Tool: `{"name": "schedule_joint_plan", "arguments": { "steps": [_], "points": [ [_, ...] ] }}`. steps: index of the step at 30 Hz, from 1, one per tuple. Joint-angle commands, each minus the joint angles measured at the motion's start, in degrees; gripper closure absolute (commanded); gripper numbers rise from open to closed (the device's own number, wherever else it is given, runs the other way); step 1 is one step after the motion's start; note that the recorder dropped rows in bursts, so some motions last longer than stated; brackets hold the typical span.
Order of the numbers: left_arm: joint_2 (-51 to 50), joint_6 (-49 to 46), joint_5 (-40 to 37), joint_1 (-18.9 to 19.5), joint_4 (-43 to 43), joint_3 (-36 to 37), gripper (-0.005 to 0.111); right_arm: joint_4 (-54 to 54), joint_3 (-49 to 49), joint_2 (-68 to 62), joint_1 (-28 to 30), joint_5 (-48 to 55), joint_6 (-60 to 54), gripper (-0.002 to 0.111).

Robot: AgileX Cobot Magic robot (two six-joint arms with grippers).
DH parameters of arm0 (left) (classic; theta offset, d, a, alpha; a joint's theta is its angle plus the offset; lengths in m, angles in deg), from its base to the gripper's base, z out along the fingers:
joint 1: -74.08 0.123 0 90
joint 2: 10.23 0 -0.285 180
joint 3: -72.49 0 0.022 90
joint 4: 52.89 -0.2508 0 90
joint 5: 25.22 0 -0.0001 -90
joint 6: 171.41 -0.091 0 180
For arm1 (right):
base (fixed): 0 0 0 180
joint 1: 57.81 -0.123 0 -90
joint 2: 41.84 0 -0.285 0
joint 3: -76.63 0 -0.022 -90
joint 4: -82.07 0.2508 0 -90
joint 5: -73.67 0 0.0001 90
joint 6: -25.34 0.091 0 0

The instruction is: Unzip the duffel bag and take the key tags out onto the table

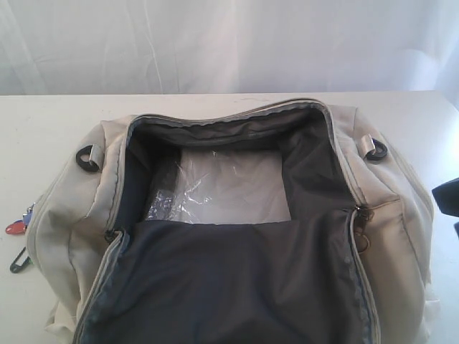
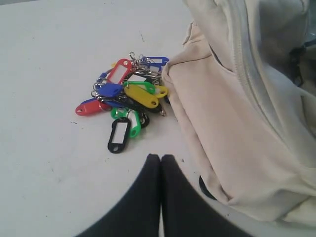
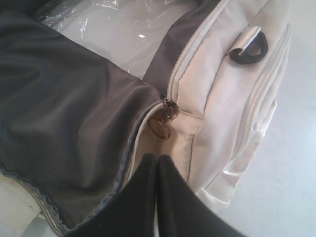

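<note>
The beige duffel bag (image 1: pixel 401 229) lies unzipped on the white table (image 1: pixel 43 136), its flap folded toward the camera so the dark lining (image 1: pixel 237 279) shows. The key tags (image 2: pixel 126 101), a bunch of red, green, yellow, blue and black tags, lie on the table (image 2: pixel 44 64) against the bag's end (image 2: pixel 232 128); a few tags (image 1: pixel 18 226) peek out at the bag's left. My left gripper (image 2: pixel 161 157) is shut and empty, a short way from the tags. My right gripper (image 3: pixel 157 157) is shut and empty raised off to the right of the bag, away from the zipper pull ring (image 3: pixel 159 128).
A clear plastic sheet (image 1: pixel 229 186) lies in the bag's bottom. Dark D-rings (image 1: pixel 87 158) sit at both ends of the bag. A dark part of the right arm (image 1: pixel 446 197) shows at the right edge. A white curtain (image 1: pixel 229 43) hangs behind the table.
</note>
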Motion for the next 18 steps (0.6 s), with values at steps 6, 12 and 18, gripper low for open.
{"name": "schedule_joint_plan", "arguments": {
  "steps": [6, 12, 18],
  "points": [
    [0.25, 3.58, -0.28, 0.21, -0.05, 0.21, 0.107, -0.16, -0.15, 0.22, -0.04, 0.14, 0.05, 0.108],
    [0.25, 4.06, -0.17, 3.49, -0.05, 0.21, 0.107, -0.16, -0.15, 0.22, -0.04, 0.14, 0.05, 0.108],
    [0.25, 4.06, -0.17, 4.66, -0.05, 0.21, 0.107, -0.16, -0.15, 0.22, -0.04, 0.14, 0.05, 0.108]
  ]
}}
